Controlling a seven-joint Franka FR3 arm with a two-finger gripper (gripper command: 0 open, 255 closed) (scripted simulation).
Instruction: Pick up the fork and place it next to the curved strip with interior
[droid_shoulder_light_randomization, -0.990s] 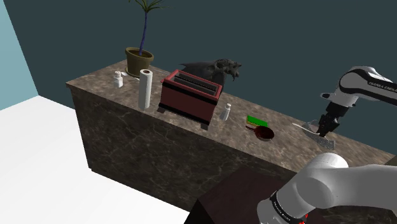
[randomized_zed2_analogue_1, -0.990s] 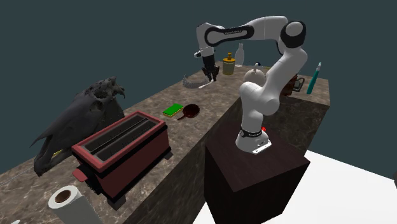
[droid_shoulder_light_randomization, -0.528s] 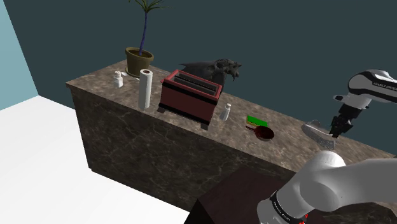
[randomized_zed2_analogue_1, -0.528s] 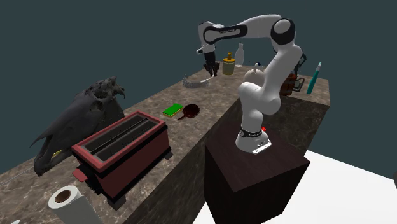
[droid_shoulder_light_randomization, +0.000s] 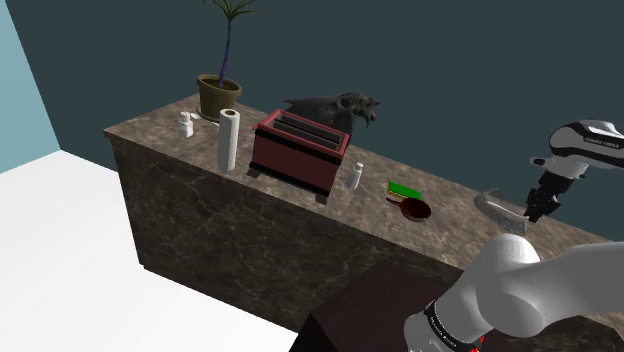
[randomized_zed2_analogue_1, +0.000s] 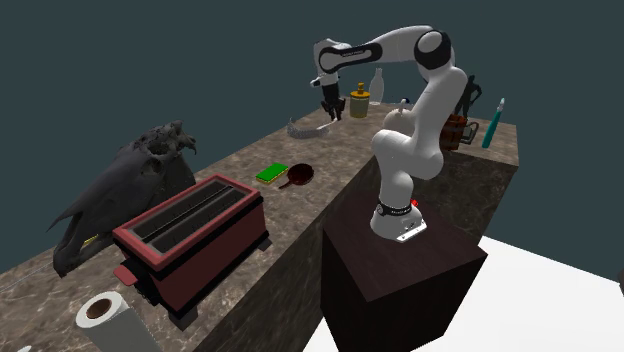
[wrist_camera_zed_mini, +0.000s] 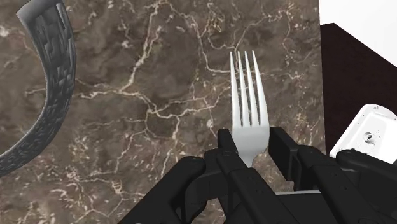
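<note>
- Tool (wrist_camera_zed_mini: 252, 144): jaws closed part way, clamped on the neck of a silver fork (wrist_camera_zed_mini: 247, 95). Both black fingers touch it, and the tines point away from the hand.
- The fork is in the grasp, not lying on the bench (wrist_camera_zed_mini: 159, 76). Its handle is hidden behind the fingers.
- Wrist view: brown marble bench top lies under the tines. How high the fork hangs can't be told from this view.
- Second exterior view: the tool (randomized_zed2_analogue_1: 329, 112) hangs above the bench (randomized_zed2_analogue_1: 230, 165), so the fork is judged to be lifted clear.
- Target: a dark grey curved strip (wrist_camera_zed_mini: 54, 83) with a textured inner face, lying flat on the bench off to one side of the fork and apart from it, with bare marble between them.
- Shoulder view: the tool (droid_shoulder_light_randomization: 535, 208) is just to the right of the curved strip (droid_shoulder_light_randomization: 497, 210), near the bench's right end.
- Second exterior view: the curved strip (randomized_zed2_analogue_1: 300, 130) sits a little to the left of the tool and lower in the view.
- Progress: the pick looks done and the carry has the fork close to the strip. What's left is to lower it, set it on the bare marble beside the strip, then open and back off.
- Judged late stage, with the placing not yet done.
- Other items are far from the action: red toaster (droid_shoulder_light_randomization: 300, 150), paper towel roll (droid_shoulder_light_randomization: 229, 140), dark red pan (droid_shoulder_light_randomization: 416, 209).
</note>
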